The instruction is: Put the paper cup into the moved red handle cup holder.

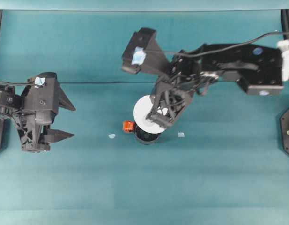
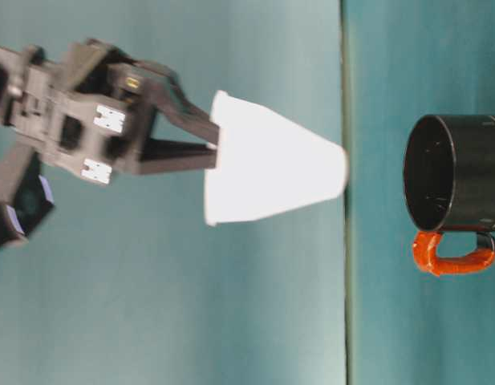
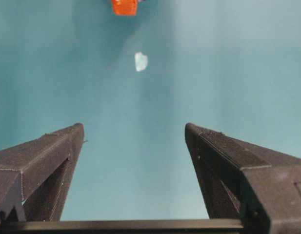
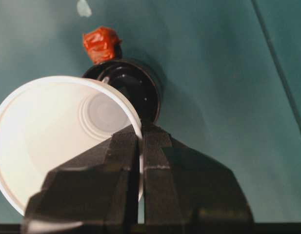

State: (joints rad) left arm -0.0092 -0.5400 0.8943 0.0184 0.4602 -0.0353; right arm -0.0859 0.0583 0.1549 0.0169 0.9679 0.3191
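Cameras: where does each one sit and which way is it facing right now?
Overhead: above the table, looking down; both arms, right gripper shut on the paper cup.
Table-level: low, side-on, picture turned; cup above the red handle cup holder.
Left wrist: along the open left gripper at cloth and the holder's handle.
Right wrist: down past its fingers.
Shared: the holder's handle appears in every view.

Matte black arms, angular wedge-shaped tool fingers [image 3: 228, 161] (textured surfaces); white stickers, black cable [image 1: 228, 47] on right arm.

White paper cup [image 2: 271, 170] tilted in the air above upright black red handle cup holder [image 2: 460, 172].
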